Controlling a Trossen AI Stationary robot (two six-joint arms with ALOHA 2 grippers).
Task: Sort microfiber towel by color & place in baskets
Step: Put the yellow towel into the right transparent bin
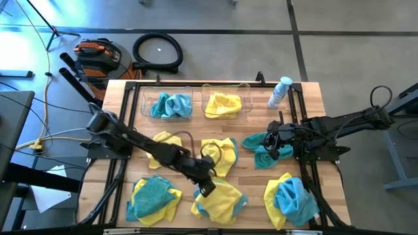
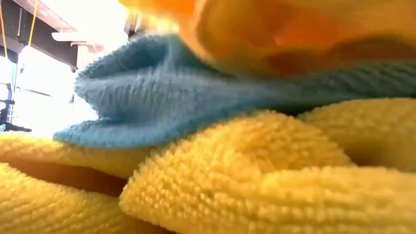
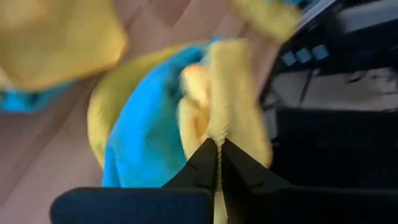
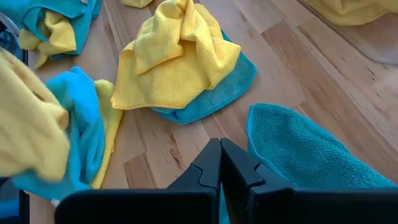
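Several mixed piles of yellow and blue microfiber towels lie on the wooden table. The two clear baskets stand at the far edge: the left one [image 1: 171,104] holds blue towels, the right one [image 1: 224,104] a yellow towel. My left gripper [image 1: 208,188] is rising from the near middle pile [image 1: 221,201], shut on its yellow towel [image 3: 227,81], which hangs over a blue towel [image 3: 146,130]. At the right, my right gripper [image 1: 270,140] hangs shut and holds nothing [image 4: 219,144], just beside a teal towel [image 4: 311,152]. My left gripper pinches a raised ridge of the yellow towel [image 3: 216,132] between its two fingertips, coming at it slanting down from the table's left. One layer or several, I cannot tell. The rest of the towel hangs above the blue towel of the pile.
A clear spray bottle [image 1: 279,93] stands at the far right, beside the baskets. More towel piles lie at the near left [image 1: 153,198], near right [image 1: 292,199] and middle [image 1: 220,153]. In the low view, towels [image 2: 260,182] fill the picture right in front of the camera.
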